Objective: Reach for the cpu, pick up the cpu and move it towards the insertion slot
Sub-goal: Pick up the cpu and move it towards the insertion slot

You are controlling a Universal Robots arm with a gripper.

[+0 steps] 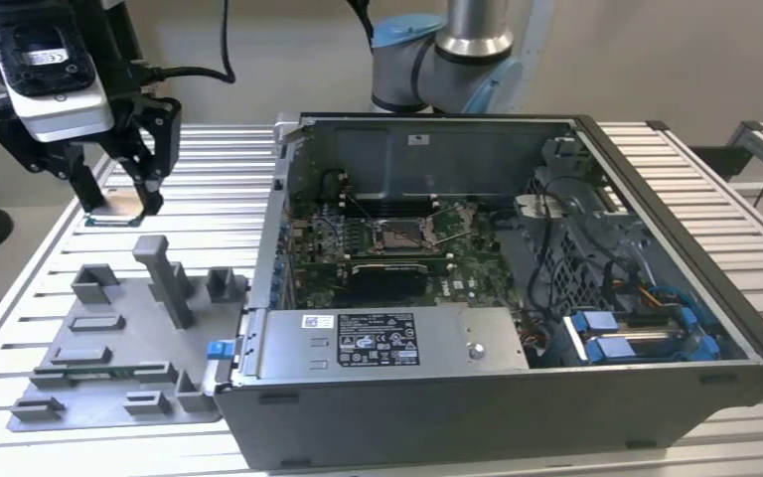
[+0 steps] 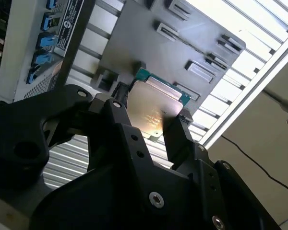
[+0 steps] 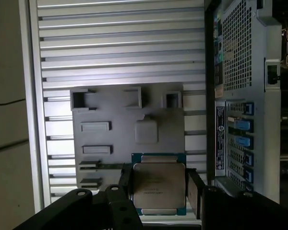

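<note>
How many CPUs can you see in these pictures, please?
1. The cpu is held in the hand, to the exterior view's left of the computer case. The insertion slot shows a dark, bare centre. Others may be hidden inside the case.

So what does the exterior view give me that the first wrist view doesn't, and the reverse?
Exterior view: the computer case open from above, with the insertion slot on its green motherboard, and the arm's column behind. First wrist view: the cpu face-on, held at two opposite edges, and the bare square seat in the grey fixture plate. Both: the pincer shut on the cpu, the plate, the slatted table, the case's outside.
</note>
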